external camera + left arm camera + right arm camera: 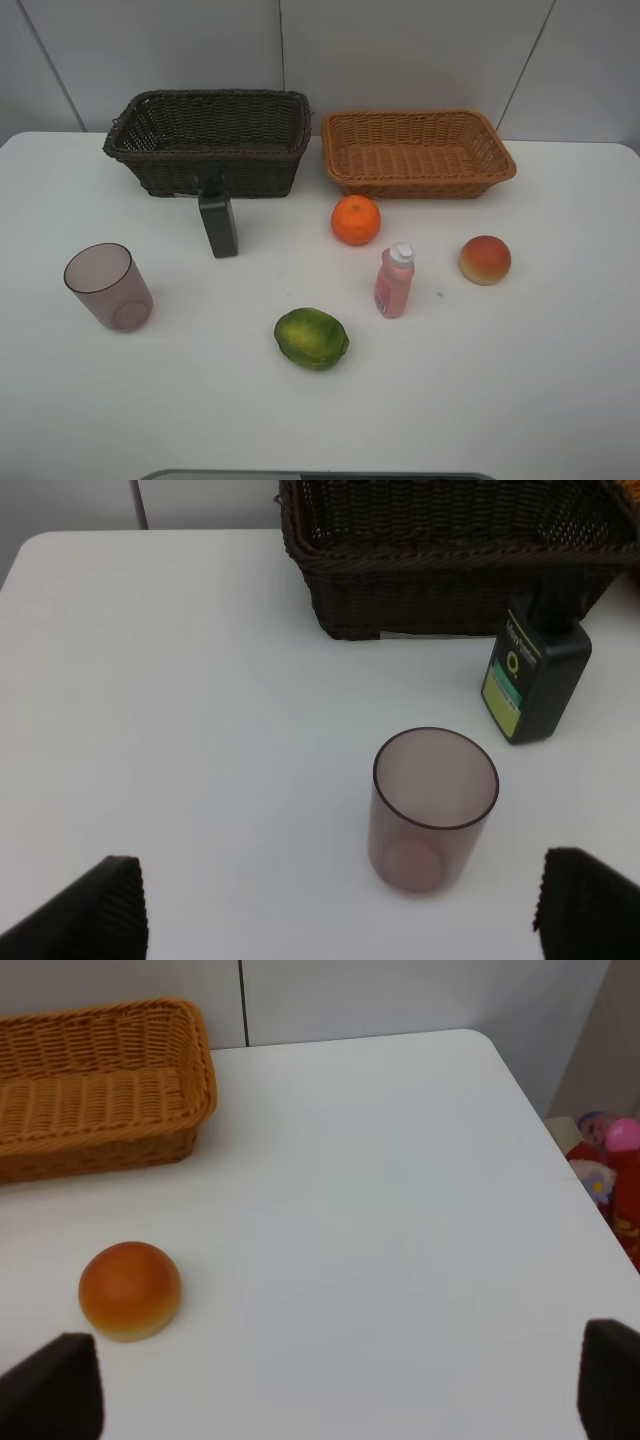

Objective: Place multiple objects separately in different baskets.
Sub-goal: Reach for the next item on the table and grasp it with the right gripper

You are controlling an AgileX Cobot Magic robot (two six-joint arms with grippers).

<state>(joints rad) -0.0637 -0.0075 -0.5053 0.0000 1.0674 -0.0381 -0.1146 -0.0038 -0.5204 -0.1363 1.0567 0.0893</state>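
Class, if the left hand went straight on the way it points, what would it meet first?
Probably the cup, standing ahead of the open left hand, slightly off centre; depth unclear.

Woven wicker baskets [210, 140], translucent smooth plastic cup [108, 287], glossy dark bottle [218, 222], matt white table [520, 380].

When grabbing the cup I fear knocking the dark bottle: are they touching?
Apart. The left wrist view shows bare white table between the cup and the dark bottle.
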